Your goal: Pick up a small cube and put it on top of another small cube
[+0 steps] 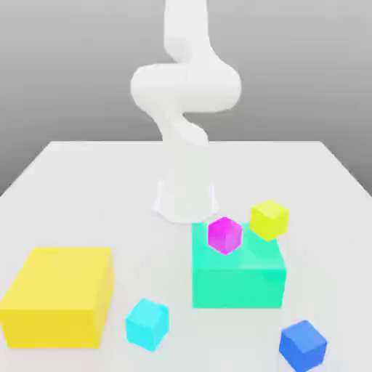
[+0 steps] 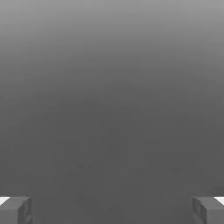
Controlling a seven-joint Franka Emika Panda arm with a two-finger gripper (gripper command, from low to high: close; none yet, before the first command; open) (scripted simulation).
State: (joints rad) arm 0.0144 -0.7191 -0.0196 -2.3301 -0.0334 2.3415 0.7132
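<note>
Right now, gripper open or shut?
Open: in the hand view the gripper's two fingers stand wide apart, nothing between them.

Simulated robot workspace: plain tabletop, rendered colored blocks.

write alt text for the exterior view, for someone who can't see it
A white robot arm stands behind six blocks on a pale table: small cyan, blue, magenta and yellow cubes, and a large yellow block at the exterior view's left, plus a large green block.
</note>
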